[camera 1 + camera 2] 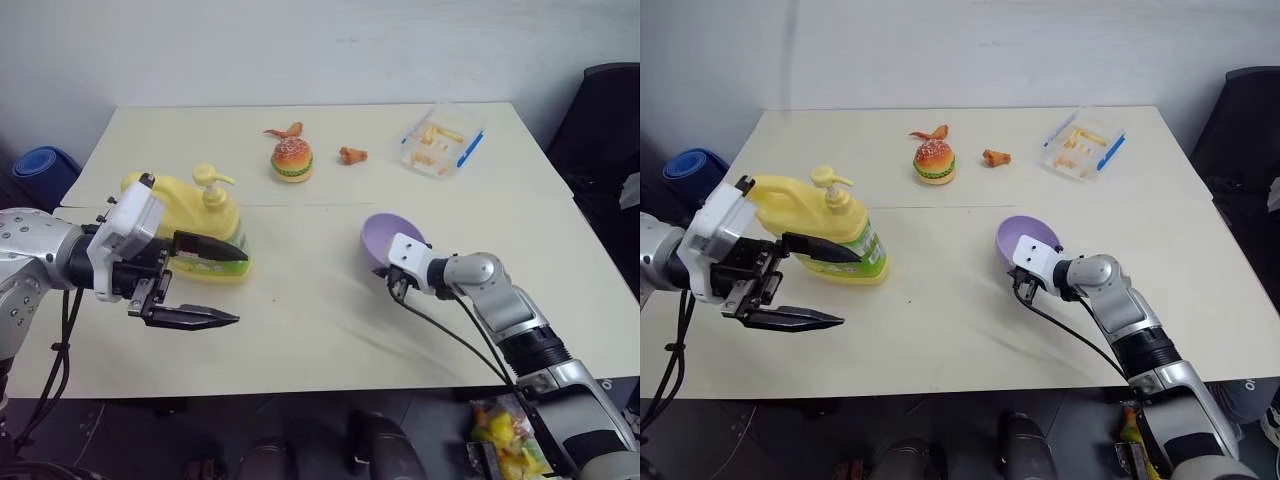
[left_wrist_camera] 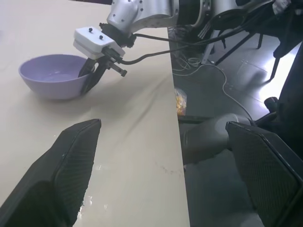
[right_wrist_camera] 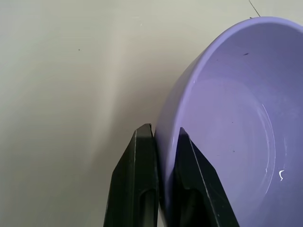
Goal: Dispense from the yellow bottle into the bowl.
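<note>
Right of centre on the table [image 1: 300,320], right gripper [image 3: 163,137] pinches the bowl [image 1: 388,238] near rim, yellow bottle [image 1: 195,225] well left, upright beside wide-open empty left gripper [image 1: 215,285]

A cream-coloured table [image 1: 320,310] is carrying everything. The yellow bottle [image 1: 825,235] is standing upright near its left side, pump on top. The lavender bowl [image 1: 385,240] is sitting right of centre, tipping a little. Toward the far edge a toy burger [image 1: 292,159] is resting at the middle, with a small orange toy piece [image 1: 285,131] just behind it and a brown one [image 1: 351,155] beside it. A clear plastic container [image 1: 441,140] holding fries is lying at the far right corner.
</note>
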Robot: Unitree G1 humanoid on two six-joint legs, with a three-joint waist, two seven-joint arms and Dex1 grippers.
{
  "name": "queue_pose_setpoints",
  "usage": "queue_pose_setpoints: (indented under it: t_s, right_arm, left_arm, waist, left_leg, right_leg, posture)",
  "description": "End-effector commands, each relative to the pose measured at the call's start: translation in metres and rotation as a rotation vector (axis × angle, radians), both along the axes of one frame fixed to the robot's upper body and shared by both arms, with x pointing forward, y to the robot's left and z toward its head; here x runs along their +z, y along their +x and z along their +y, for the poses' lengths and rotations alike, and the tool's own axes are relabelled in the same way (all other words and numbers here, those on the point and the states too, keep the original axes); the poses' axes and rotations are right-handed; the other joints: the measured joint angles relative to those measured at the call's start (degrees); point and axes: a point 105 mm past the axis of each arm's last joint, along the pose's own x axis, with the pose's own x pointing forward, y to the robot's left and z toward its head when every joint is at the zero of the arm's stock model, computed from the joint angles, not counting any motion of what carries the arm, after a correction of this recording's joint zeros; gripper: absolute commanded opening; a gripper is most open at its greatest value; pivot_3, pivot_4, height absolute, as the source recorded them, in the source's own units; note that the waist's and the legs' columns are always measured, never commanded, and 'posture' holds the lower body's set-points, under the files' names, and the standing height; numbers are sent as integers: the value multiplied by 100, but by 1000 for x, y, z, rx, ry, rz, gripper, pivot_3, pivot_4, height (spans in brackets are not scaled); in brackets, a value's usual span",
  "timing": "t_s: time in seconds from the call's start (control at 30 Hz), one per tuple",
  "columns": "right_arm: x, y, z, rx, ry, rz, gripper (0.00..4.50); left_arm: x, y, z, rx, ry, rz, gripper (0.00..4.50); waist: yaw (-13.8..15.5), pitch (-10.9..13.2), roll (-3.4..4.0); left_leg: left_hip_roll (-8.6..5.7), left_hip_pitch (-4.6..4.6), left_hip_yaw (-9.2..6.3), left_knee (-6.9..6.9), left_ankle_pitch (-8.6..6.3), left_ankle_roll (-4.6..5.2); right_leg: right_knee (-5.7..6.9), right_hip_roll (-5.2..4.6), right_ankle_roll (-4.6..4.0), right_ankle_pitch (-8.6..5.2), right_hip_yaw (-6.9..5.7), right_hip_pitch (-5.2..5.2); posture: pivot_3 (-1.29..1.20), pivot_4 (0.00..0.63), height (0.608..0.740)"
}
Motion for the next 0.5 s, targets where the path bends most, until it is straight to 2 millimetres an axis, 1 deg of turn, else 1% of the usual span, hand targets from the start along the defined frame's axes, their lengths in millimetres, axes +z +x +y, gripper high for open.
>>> queue_pose_setpoints:
  t_s: [0.03, 0.1, 0.17, 0.23, 0.3, 0.37, 0.4, 0.43, 0.5]
  right_arm:
    - [50, -1, 19, 141, -62, -141, 39]
    - [66, -3, 32, 234, -129, -174, 39]
    - [75, -4, 39, 281, -162, -185, 39]
    - [86, -6, 53, 367, -213, -186, 39]
    - [93, -9, 64, 436, -249, -177, 39]
    - [99, -11, 78, 496, -270, -163, 39]
    - [104, -14, 90, 538, -272, -151, 39]
    - [107, -16, 98, 565, -273, -143, 39]
    - [115, -20, 115, 616, -266, -140, 0]
  left_arm:
    - [29, 5, 9, 54, -43, -110, 4500]
    - [52, 8, 17, 90, -95, -151, 4500]
    - [66, 10, 21, 111, -124, -176, 4500]
    - [84, 14, 30, 151, -150, -215, 4500]
    - [96, 17, 38, 183, -154, -246, 4500]
    - [104, 21, 45, 213, -141, -274, 4500]
    - [108, 27, 51, 246, -135, -289, 4500]
    - [111, 32, 55, 267, -131, -296, 4500]
    - [112, 42, 61, 296, -121, -309, 4098]
  waist:
    - [-8, 1, 1]
    - [-21, 3, -1]
    - [-28, 3, -1]
    - [-25, 3, -2]
    - [-24, 3, -2]
    - [-28, 5, -6]
    - [-32, 6, -7]
    - [-37, 6, -7]
    - [-45, 6, -6]
  left_leg:
    - [0, 0, 0, 1, 0, 0]
    - [1, 0, 3, 1, 0, 0]
    - [3, -1, 4, 4, 1, -2]
    - [3, 1, 4, -3, 1, -2]
    - [0, -1, 6, -3, 1, -2]
    - [-2, -4, 11, -2, 1, -2]
    - [-6, -6, 14, 2, 1, -2]
    - [-7, -7, 16, 5, 1, -2]
    - [-11, -7, 23, 9, 1, -2]
  right_leg:
    - [2, 0, 0, 0, 1, -2]
    - [6, 2, 0, 0, 2, -4]
    - [9, 8, -1, -1, -1, -9]
    - [9, 6, -3, -2, -1, -9]
    - [9, 8, -3, -2, -17, -12]
    - [9, 9, -2, -1, -34, -15]
    - [11, 9, -1, -1, -40, -15]
    - [14, 10, -1, -1, -42, -16]
    - [20, 15, -1, -1, -45, -18]
  posture:
    - [0, 150, 740]
    - [0, 150, 740]
    - [0, 150, 740]
    - [0, 150, 740]
    - [0, 150, 740]
    - [0, 150, 740]
    - [0, 150, 740]
    - [0, 150, 740]
    - [0, 150, 740]
